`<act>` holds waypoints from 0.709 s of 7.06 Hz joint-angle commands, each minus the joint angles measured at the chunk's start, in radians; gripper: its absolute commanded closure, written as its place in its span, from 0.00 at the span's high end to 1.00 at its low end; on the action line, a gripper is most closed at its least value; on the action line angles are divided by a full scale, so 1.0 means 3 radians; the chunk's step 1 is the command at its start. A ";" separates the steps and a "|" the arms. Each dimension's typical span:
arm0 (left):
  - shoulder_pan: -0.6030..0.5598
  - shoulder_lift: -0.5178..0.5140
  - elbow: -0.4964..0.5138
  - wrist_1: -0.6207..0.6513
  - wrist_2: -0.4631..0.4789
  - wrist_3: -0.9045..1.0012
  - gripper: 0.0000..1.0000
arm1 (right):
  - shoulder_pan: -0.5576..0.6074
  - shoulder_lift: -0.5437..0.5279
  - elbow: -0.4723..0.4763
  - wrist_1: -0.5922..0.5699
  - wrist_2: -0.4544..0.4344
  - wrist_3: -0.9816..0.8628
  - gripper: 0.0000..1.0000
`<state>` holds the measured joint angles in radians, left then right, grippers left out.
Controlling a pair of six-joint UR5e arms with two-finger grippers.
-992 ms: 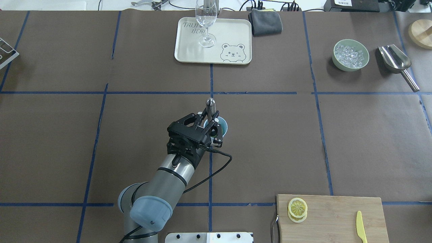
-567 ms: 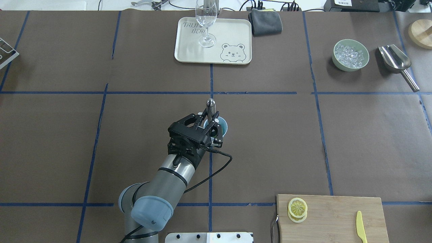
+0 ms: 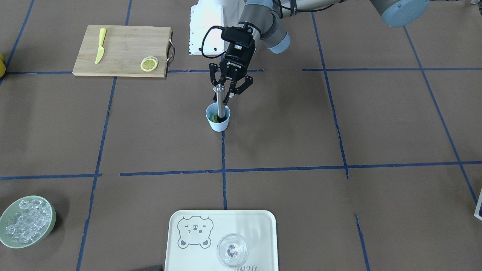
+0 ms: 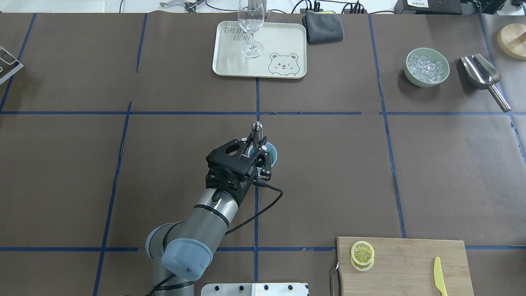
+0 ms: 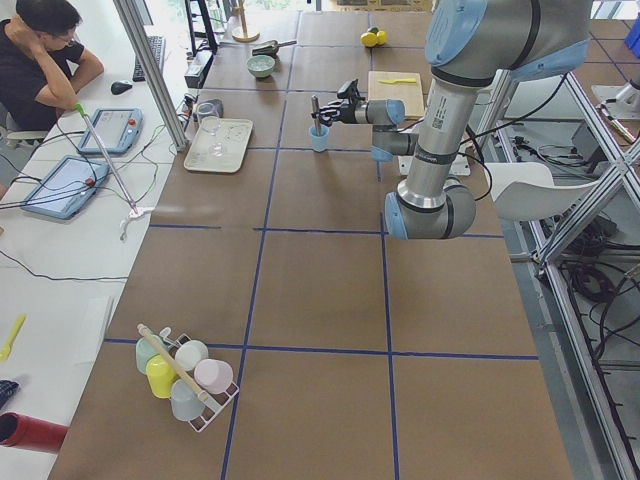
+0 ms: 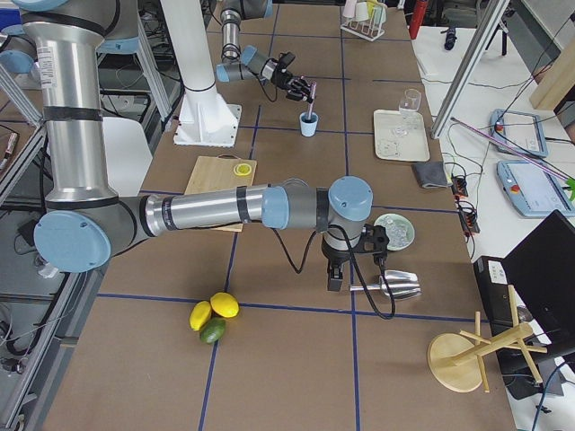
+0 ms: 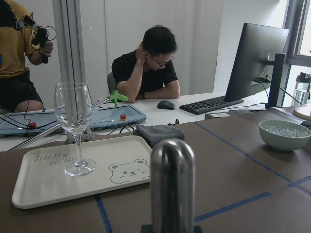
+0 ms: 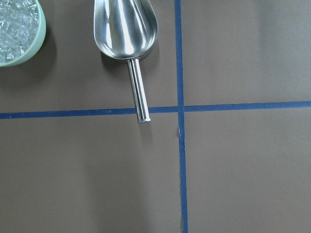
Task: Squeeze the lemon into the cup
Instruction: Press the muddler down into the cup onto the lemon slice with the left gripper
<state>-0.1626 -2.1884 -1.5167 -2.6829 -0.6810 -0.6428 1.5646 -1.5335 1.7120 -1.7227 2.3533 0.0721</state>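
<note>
The light-blue cup stands mid-table, also in the overhead view. A steel muddler stands in it, over something greenish-yellow at the bottom. My left gripper is closed on the muddler's upper part, just above the cup. The left wrist view shows the muddler's rounded top close up. Two stacked lemon slices lie on the cutting board. My right gripper hovers over the scoop; it is open.
A yellow knife lies on the board. A steel scoop and a green bowl of ice are at the far right. A tray with a wine glass and a grey cloth are at the far edge.
The left arm has shifted very slightly; the muddler's top has tipped a little toward the robot. The gripper stays closed on it.
</note>
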 commanded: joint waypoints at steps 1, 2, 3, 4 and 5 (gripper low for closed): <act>0.0000 -0.0002 -0.0037 -0.0005 0.0000 0.0005 0.00 | 0.0000 0.0004 0.0000 0.0000 -0.0001 0.0000 1.00; -0.0005 -0.0007 -0.0093 -0.0056 -0.0005 0.0025 0.00 | 0.0000 0.0004 -0.0005 0.0000 -0.0001 0.0000 1.00; -0.0005 -0.0007 -0.0149 -0.0066 -0.0016 0.0036 0.00 | 0.0000 0.0014 0.0000 0.0000 0.0004 0.0005 1.00; -0.0005 -0.0002 -0.0200 -0.0061 -0.0026 0.0036 0.00 | 0.0000 0.0024 0.0000 0.0000 -0.0001 0.0005 1.00; -0.0010 0.0003 -0.0302 -0.0067 -0.0026 0.0188 0.00 | 0.0000 0.0024 0.0000 0.0000 -0.0001 0.0005 1.00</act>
<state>-0.1645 -2.1891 -1.5757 -2.7012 -0.6873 -0.6224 1.5647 -1.5277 1.7118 -1.7227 2.3535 0.0734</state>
